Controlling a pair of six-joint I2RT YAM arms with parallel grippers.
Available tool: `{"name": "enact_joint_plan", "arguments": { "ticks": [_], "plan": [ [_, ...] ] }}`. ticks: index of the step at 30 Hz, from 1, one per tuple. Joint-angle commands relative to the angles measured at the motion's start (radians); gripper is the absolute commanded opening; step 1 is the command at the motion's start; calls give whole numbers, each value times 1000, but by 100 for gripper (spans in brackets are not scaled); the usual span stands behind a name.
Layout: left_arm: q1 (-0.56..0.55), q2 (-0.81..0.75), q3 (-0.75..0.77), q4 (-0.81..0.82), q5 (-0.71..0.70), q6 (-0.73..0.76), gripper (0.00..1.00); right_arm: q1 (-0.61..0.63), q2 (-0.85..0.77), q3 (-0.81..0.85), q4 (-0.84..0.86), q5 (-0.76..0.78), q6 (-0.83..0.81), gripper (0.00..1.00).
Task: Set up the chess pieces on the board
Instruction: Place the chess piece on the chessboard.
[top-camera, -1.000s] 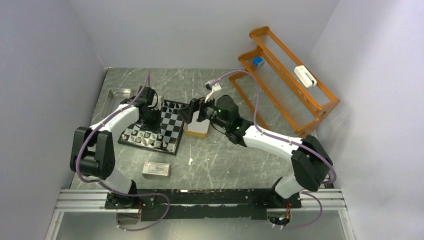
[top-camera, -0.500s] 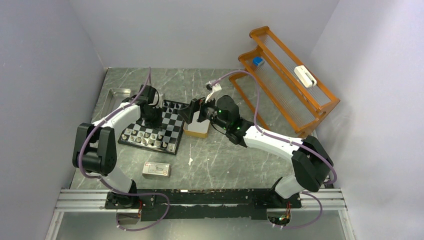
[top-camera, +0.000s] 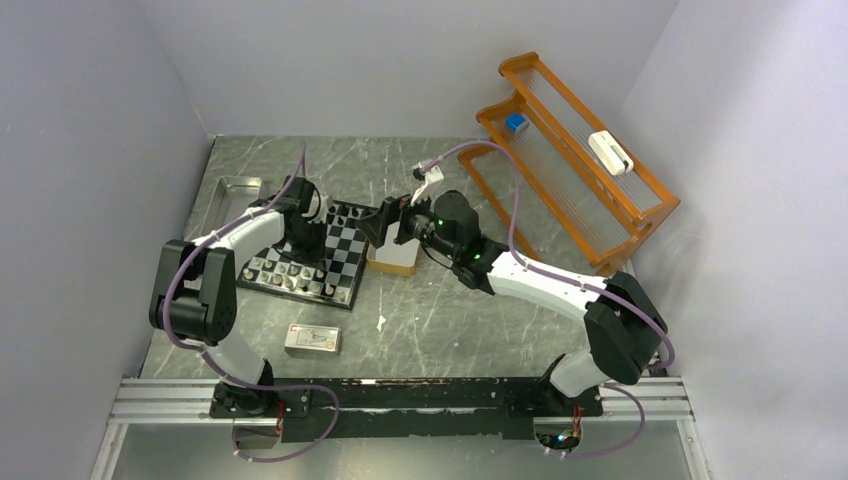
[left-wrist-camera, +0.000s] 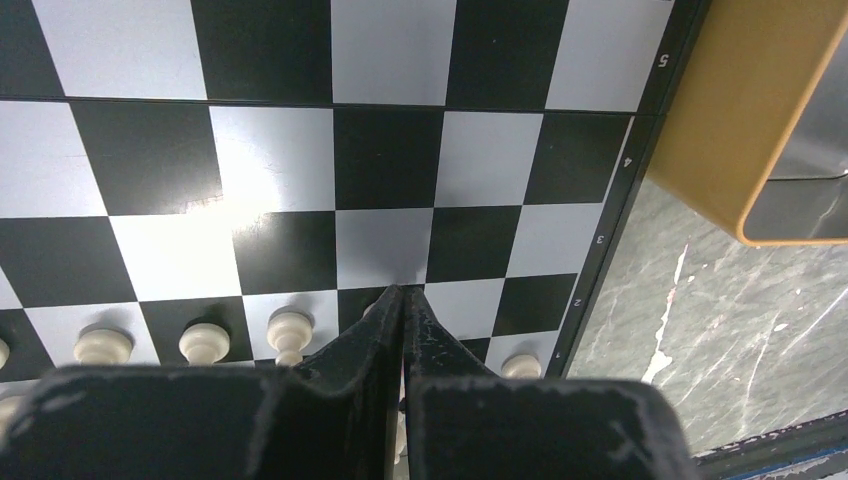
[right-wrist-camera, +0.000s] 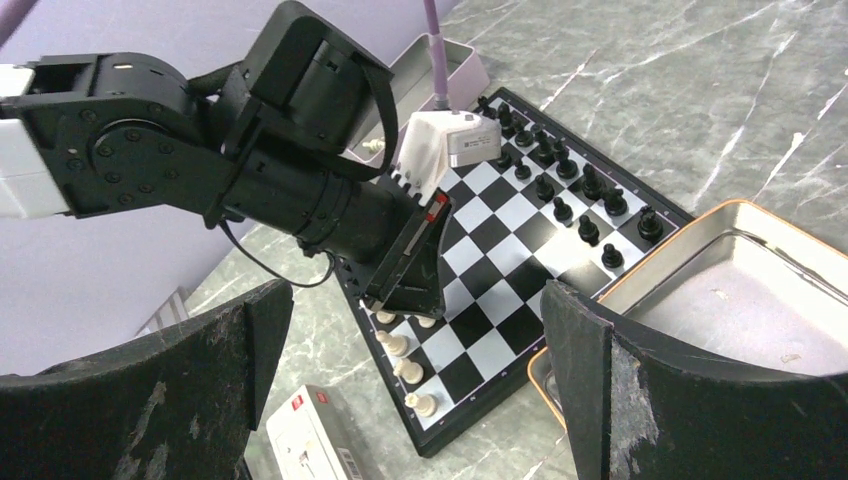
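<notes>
The board (top-camera: 345, 250) lies left of centre. Black chess pieces (right-wrist-camera: 560, 185) stand along its far side and pale white pieces (right-wrist-camera: 410, 372) along its near side. My left gripper (top-camera: 308, 243) hangs low over the white rows with its fingertips (left-wrist-camera: 403, 290) pressed together. A pale sliver shows in the slit behind the tips, and white pawns (left-wrist-camera: 205, 343) stand just beside them. It also shows in the right wrist view (right-wrist-camera: 410, 290). My right gripper (right-wrist-camera: 420, 400) is wide open and empty, above the board's right edge and the tan box (right-wrist-camera: 720, 300).
The tan box (top-camera: 392, 262) sits against the board's right side and looks empty inside. A white-and-red carton (top-camera: 313, 340) lies in front of the board. A steel tray (top-camera: 228, 192) is at the back left, and an orange rack (top-camera: 570, 160) at the back right.
My left gripper has moved a little down towards the board, closing fully. The right arm has not moved.
</notes>
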Motion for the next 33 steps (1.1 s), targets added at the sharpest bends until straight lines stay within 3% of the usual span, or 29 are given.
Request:
{"name": "enact_joint_plan", "arguments": {
  "ticks": [1, 14, 22, 27, 33],
  "plan": [
    [-11, 19, -7, 21, 14, 10, 8, -4, -38, -10, 25, 11, -9, 100],
    [-12, 0, -23, 39, 25, 11, 8, -4, -37, -8, 22, 14, -15, 100],
    [-12, -15, 68, 19, 1, 0, 11, -4, -26, -16, 30, 8, -8, 100],
    [-12, -74, 126, 7, -92, -34, 23, -4, -56, -14, -4, -6, -20, 100],
    [11, -116, 230, 2, -312, -72, 47, -4, -145, -43, -69, -7, -34, 100]
  ]
}}
